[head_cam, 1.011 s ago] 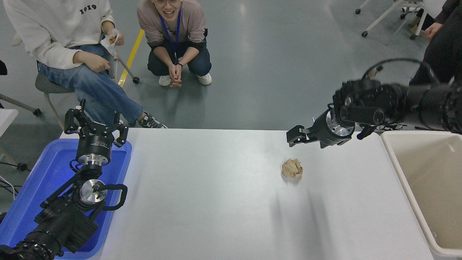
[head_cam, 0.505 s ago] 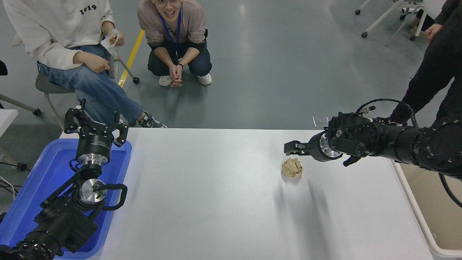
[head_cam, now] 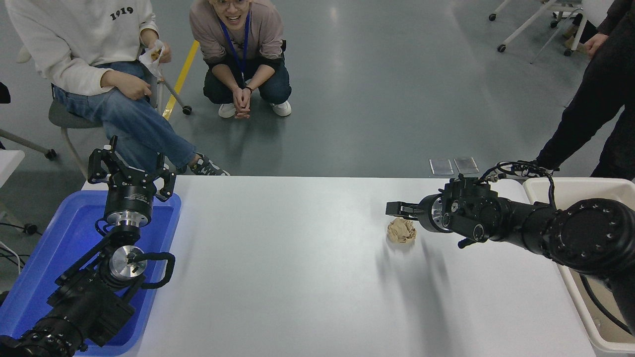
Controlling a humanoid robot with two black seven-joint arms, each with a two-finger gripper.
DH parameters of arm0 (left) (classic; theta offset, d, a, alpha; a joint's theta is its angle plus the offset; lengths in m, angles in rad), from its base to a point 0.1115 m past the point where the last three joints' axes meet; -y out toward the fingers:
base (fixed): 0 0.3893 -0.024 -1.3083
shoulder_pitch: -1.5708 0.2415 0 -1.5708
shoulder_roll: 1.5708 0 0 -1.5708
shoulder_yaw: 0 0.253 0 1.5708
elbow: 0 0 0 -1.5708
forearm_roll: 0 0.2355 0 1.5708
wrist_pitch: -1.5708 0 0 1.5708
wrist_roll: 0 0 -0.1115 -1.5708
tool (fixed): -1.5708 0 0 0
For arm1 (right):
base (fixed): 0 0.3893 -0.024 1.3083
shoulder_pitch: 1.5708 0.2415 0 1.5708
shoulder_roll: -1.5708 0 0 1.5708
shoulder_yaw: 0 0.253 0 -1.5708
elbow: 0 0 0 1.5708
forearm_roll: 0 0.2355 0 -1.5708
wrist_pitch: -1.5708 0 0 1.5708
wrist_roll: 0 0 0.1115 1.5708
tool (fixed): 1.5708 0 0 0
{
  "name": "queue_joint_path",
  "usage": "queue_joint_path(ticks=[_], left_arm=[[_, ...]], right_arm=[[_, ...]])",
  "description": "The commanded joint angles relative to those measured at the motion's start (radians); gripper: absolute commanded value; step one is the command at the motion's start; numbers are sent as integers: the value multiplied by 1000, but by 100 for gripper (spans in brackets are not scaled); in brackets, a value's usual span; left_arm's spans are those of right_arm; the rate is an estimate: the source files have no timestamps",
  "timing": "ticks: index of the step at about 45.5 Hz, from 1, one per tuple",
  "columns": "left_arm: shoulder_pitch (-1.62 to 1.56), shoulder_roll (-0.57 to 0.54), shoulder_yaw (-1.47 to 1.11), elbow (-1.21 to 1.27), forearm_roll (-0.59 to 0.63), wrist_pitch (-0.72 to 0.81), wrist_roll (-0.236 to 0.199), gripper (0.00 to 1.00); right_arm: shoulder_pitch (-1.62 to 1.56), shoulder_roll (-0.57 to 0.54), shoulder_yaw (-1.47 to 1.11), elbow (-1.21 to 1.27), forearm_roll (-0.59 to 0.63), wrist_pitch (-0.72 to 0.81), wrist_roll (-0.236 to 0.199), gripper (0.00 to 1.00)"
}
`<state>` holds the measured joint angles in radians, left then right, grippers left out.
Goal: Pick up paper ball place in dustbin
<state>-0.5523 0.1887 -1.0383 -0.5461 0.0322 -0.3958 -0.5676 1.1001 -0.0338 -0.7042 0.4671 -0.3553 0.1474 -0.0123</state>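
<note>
The approach is in hand: the right gripper, empty, its spread unclear, hangs at the paper ball's twelve o'clock, needing descent before carrying toward the dustbin at three o'clock.

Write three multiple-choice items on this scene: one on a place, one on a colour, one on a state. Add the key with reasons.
1. Where is the crumpled tan-brown paper ball?
A. on the white table
B. in the cream-beige plastic dustbin
C. in the bright blue plastic tray

2. What colour is the tray under the left gripper?
A. red
B. blue
C. green

3. The right gripper is:
A. gripping the ball
B. inside the dustbin
C. near the ball, not gripping it

Key: A, it lies on the tabletop; B, its walls are blue; C, the ball rests free on the table.
</note>
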Motion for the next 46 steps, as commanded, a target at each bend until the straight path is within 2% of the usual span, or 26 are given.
queue_joint_path(ticks=[1,27,33,40,43,46], left_arm=[[-1,0,0,0,0,0,0,99],[0,0,0,0,0,0,0,99],[0,0,0,0,0,0,0,99],[0,0,0,0,0,0,0,99],[0,0,0,0,0,0,0,99],[0,0,0,0,0,0,0,99]], right_arm=[[-66,25,46,-50,-17,-11,0,100],[-115,34,157,-91,-68,-14,0,100],[-115,34,166,-88,-67,-14,5,97],[-115,34,203,-87,-67,-14,6,82],[-115,34,203,-87,-68,-14,6,70],[-115,34,203,-82,-70,-14,6,64]])
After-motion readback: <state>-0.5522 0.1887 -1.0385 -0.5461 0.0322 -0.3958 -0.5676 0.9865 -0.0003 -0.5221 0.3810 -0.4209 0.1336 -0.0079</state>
